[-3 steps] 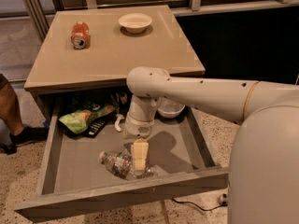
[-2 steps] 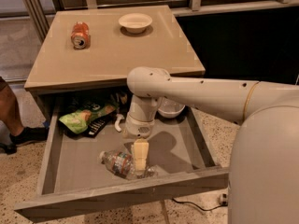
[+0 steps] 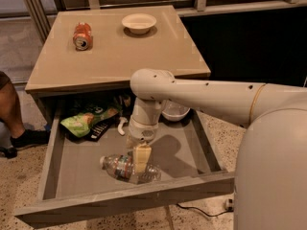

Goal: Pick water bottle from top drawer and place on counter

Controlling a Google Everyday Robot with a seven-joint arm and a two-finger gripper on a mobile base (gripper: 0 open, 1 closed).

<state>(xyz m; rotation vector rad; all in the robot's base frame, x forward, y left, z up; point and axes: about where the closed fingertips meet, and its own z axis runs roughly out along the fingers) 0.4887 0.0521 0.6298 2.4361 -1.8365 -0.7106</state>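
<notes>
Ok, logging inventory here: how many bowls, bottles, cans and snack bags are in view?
Bowls: 2, counter bowl, drawer bowl
Bottles: 1, water bottle, gripper over it in the top drawer
Cans: 1, soda can
Snack bags: 1, green bag
Total: 5

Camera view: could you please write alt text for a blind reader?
The end effector is over a small clear crinkled plastic water bottle lying in the open grey-brown wooden top drawer. An orange-red soda can and white bowl rest on the tan counter.
</notes>
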